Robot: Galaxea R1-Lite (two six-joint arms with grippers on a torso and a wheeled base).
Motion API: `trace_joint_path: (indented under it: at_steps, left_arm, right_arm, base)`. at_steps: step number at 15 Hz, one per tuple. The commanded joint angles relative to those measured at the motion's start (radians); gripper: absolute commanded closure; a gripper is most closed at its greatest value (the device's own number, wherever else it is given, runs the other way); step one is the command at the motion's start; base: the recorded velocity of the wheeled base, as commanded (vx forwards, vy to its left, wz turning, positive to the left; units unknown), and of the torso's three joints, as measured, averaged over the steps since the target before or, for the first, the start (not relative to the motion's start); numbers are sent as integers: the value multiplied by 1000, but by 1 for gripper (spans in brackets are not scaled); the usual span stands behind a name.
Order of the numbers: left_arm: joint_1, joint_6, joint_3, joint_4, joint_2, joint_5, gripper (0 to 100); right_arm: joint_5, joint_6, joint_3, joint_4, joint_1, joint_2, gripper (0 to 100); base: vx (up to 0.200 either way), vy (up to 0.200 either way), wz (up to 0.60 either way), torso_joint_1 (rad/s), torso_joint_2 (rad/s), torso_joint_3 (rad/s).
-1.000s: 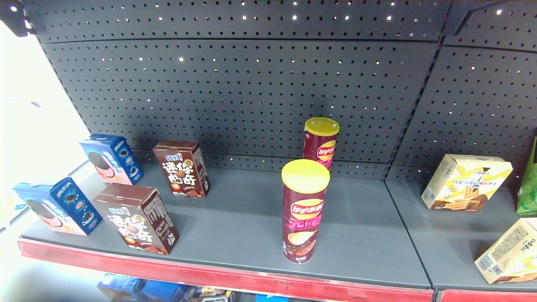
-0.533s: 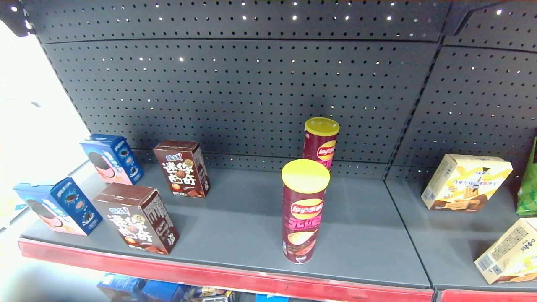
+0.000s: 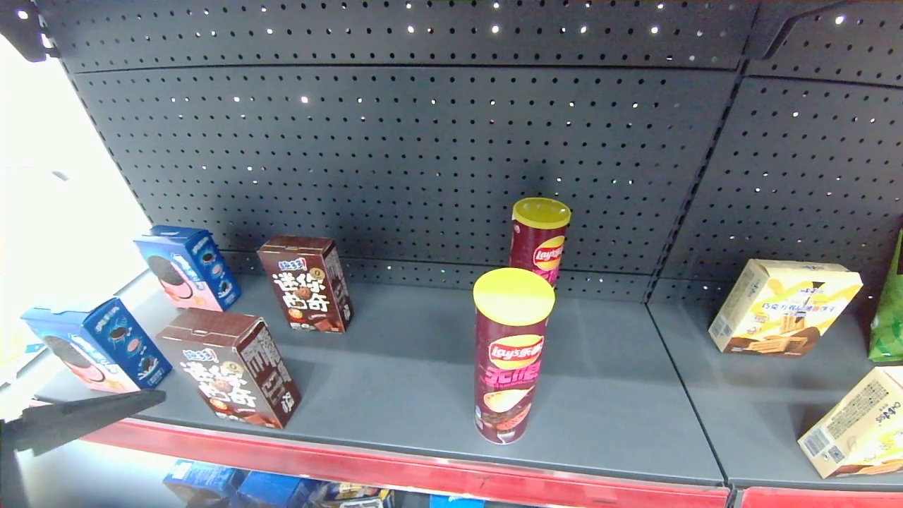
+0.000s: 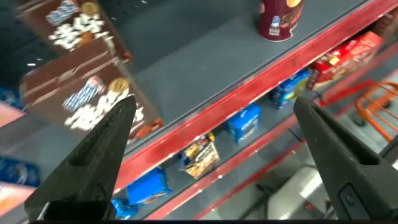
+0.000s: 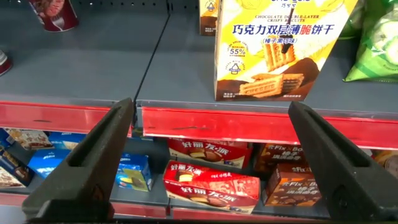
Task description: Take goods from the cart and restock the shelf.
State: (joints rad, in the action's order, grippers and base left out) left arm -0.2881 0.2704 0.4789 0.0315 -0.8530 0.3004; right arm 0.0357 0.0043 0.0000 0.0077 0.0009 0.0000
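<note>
Jaws wide, holding nothing: left gripper [image 4: 214,104] before red shelf edge [image 4: 249,86]; right gripper [image 5: 211,104] likewise; broad shelf deck [image 3: 409,374] between chip can [image 3: 511,353] and brown box [image 3: 229,367].

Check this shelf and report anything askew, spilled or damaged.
Nothing stands out. The front chip can and rear chip can stand upright on the shelf; the brown boxes and blue boxes show no spill or damage. The front yellow box looks slanted in the head view but stands upright in the right wrist view.

Head overlooks shelf [image 3: 402,374]; wrists face it (closer)
</note>
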Motion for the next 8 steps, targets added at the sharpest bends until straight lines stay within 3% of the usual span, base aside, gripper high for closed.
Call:
trace_joint_path:
  at_steps: [1,4,8]
  left_arm:
    - [-51,-11,101,41,-238,-18,0]
    - [-140,-10,155,128,-359,-14,0]
    - [-174,-17,225,131,-517,-14,0]
  right_arm:
    - [0,0,0,0,1,2,0]
    - [0,0,0,0,1,2,0]
    - [0,0,0,0,1,2,0]
  base:
    - [0,0,0,0,0,0]
    - [0,0,0,0,0,0]
    - [0,0,0,0,0,0]
